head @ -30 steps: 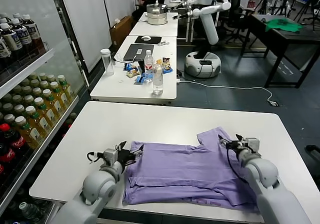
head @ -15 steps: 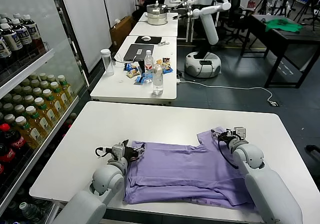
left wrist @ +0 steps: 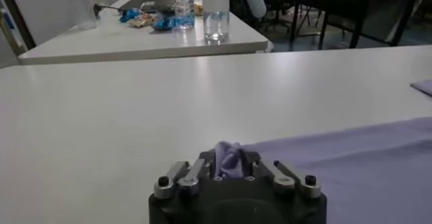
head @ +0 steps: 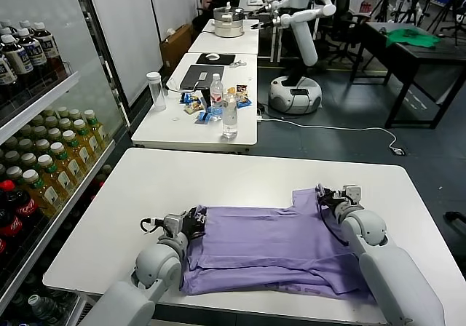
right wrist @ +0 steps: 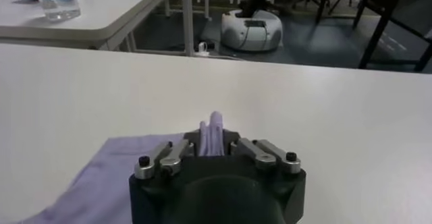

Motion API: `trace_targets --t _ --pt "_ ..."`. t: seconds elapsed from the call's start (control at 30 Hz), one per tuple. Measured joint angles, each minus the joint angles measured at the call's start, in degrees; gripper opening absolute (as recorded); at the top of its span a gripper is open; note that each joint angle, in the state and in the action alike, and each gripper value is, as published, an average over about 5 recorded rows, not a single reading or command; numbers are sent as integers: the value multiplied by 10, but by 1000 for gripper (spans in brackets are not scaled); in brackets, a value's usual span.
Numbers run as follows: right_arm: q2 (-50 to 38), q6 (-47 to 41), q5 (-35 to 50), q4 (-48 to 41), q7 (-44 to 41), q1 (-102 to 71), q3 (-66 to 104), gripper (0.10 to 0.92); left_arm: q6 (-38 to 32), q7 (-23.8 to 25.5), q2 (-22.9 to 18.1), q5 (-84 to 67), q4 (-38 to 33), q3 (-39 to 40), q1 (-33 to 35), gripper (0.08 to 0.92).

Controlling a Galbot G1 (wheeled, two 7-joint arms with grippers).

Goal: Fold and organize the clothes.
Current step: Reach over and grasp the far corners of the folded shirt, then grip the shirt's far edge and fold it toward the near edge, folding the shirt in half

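the light purple short-sleeved t-shirt of thin soft fabric is lying spread on the white rectangular table, near its front edge. the left gripper is pinching a bunched fold at the shirt's left far corner, jaws closing on it. the right gripper is likewise squeezing a fold at the right far corner.

You're working on a white table. A lavender T-shirt lies flat on its near half, partly folded. Its lower edge sits close to the table's near edge.
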Motion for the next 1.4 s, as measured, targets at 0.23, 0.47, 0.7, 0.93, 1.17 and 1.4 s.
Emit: trace_targets --t 0.23,0.47,0.7,0.93,1.17,1.4 --pt "-14 -2 13 63 2 -36 29 113 -20 8 12 -32 -28 -14 20 94" --pt "-33 -2 21 164 2 -109 88 113 -32 13 27 -62 -79 -31 49 92" --pt "-38 -1 23 270 -1 -213 164 113 -31 14 42 -91 -136 -51 87 92" --pt "-34 -1 20 338 -6 -310 234 113 -26 14 60 -123 -174 -72 119 92" --pt "-23 -1 2 361 -13 -369 273 113 -18 22 72 -131 -189 -76 145 92" --pt "-12 -1 -19 351 -12 -382 275 113 -3 26 74 -120 -185 -73 148 92"
